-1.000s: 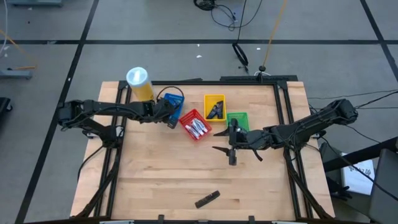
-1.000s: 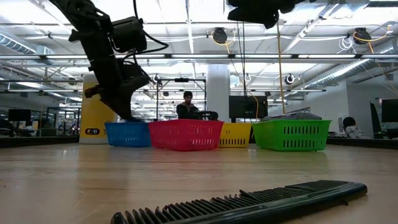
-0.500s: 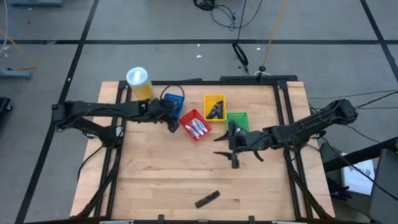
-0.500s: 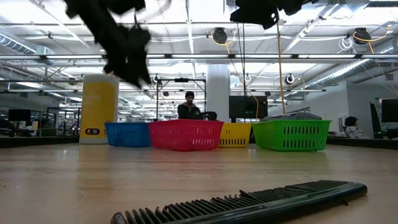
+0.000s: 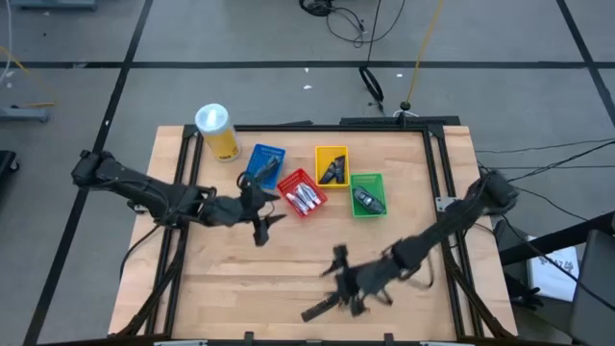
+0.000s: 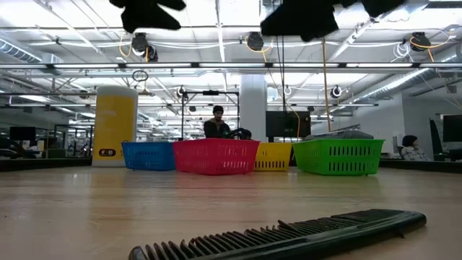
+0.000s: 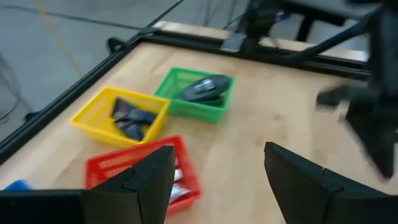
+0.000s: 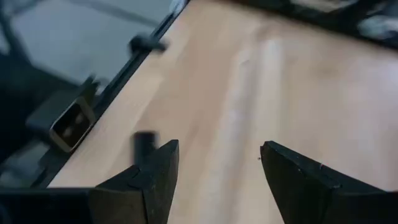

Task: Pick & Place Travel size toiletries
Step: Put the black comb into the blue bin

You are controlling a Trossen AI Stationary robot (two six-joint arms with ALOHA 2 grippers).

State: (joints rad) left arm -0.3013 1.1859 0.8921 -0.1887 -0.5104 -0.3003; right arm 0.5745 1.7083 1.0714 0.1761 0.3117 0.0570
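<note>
Four small baskets stand in a row at the back of the table. The blue basket [image 5: 265, 161] holds a dark item. Silvery tubes [image 5: 306, 199] lie in the red basket, dark packets [image 7: 127, 118] in the yellow one and a dark grey piece [image 7: 202, 88] in the green one. A black comb [image 5: 320, 308] lies flat near the table's front edge. My left gripper [image 5: 265, 225] hangs open above bare wood, in front of the blue and red baskets. Open and holding nothing, my right gripper [image 5: 338, 286] hovers just beyond the comb.
A tall yellow canister [image 5: 216, 130] with a white lid stands at the back left corner. A black frame [image 5: 437, 173] runs along the table's sides. Bare wood lies between the baskets and the comb. A person [image 6: 218, 123] sits in the room far behind the table.
My left gripper has opened, risen out of the blue basket and drawn back toward the table's near edge. My right gripper has swung from beside the green basket toward the near edge, ending close over the comb. The baskets and the comb have stayed put.
</note>
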